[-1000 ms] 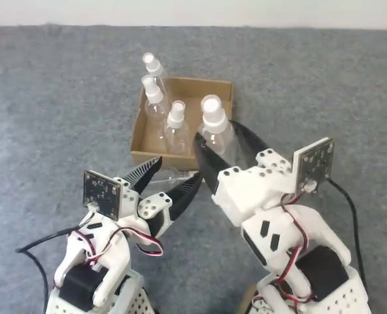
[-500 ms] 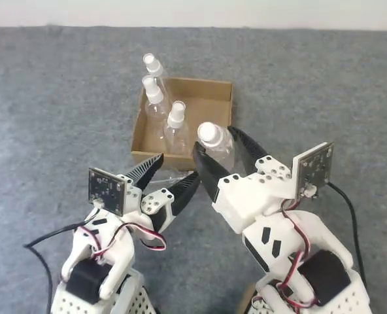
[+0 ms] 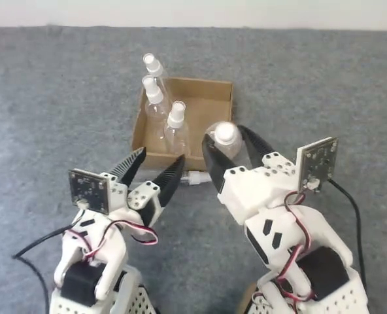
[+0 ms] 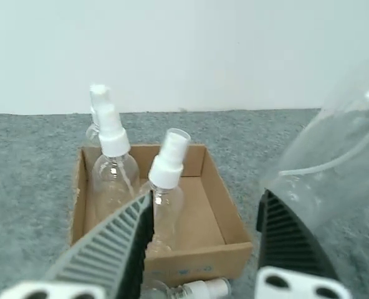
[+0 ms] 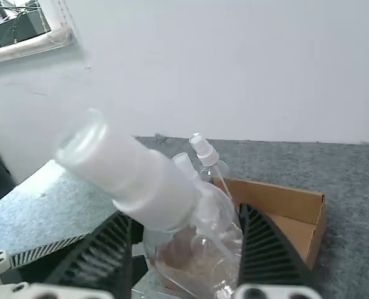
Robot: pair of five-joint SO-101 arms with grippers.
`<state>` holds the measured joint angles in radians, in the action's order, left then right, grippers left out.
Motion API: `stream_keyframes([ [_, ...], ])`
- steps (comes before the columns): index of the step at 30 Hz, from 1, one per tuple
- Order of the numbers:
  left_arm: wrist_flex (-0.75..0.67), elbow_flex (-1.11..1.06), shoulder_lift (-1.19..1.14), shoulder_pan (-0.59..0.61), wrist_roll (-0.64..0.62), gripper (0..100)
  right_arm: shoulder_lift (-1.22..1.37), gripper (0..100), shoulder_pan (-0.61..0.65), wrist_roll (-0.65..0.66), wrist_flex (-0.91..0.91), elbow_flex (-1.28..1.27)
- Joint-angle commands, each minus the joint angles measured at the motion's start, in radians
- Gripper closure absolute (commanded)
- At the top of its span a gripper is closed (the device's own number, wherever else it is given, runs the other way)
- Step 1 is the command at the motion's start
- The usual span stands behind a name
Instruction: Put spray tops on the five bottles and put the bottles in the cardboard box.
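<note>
**A:** Grey carpeted table [image 3: 324, 85], cardboard box [image 3: 210, 104] out ahead of both arms. What are the grippers up to?

**B:** Right gripper [image 3: 224, 134] is pinching a tilted capped bottle [image 5: 197, 246] by the box's near right corner. Left gripper [image 3: 161, 156] is spread wide with nothing in it, above a toppled bottle [image 3: 195, 178] lying on the table just in front of the box. Three upright bottles [image 3: 176, 131] are inside, spray tops on.

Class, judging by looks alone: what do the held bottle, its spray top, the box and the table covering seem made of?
Held bottle: clear, glossy plastic, probably; you see through it. Spray top: opaque white plastic, smooth. Box: brown matte cardboard, raw edges. Table covering: grey carpet-like fabric, a fuzzy speckled nap.
</note>
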<state>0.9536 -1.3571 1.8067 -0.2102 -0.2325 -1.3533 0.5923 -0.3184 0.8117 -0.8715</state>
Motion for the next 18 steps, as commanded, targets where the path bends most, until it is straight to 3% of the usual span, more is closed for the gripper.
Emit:
stream_keyframes([
  [1,0.003,0.067,-0.002,0.049,-0.012,75,-0.010,90.9,-0.025,-0.011,-0.002,0.035],
  [13,-0.048,0.077,0.018,0.261,-0.104,75,0.162,90.9,-0.054,0.011,-0.099,0.031],
  [18,-0.052,0.074,0.018,0.287,-0.106,75,0.249,90.9,-0.091,0.011,-0.174,0.031],
])
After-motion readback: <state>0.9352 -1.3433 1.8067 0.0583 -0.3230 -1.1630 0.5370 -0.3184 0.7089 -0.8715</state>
